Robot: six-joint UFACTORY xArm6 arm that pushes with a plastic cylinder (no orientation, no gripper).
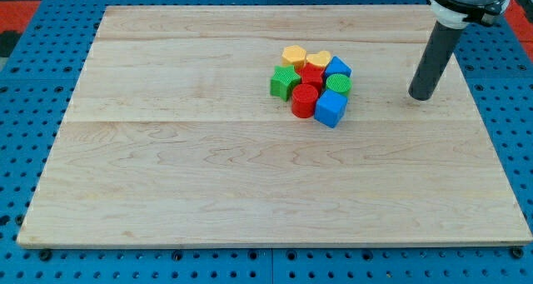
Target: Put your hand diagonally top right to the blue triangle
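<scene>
Our tip (421, 96) rests on the desk (208, 184), right of the blue triangle (338, 67). We carry no gripper. The blocks cluster together.

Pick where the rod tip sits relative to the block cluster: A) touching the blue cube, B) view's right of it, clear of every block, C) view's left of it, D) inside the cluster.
B: my tip rests on the wooden board to the view's right of the cluster, with bare wood between it and the nearest blocks, the green cylinder and the blue triangle.
</scene>
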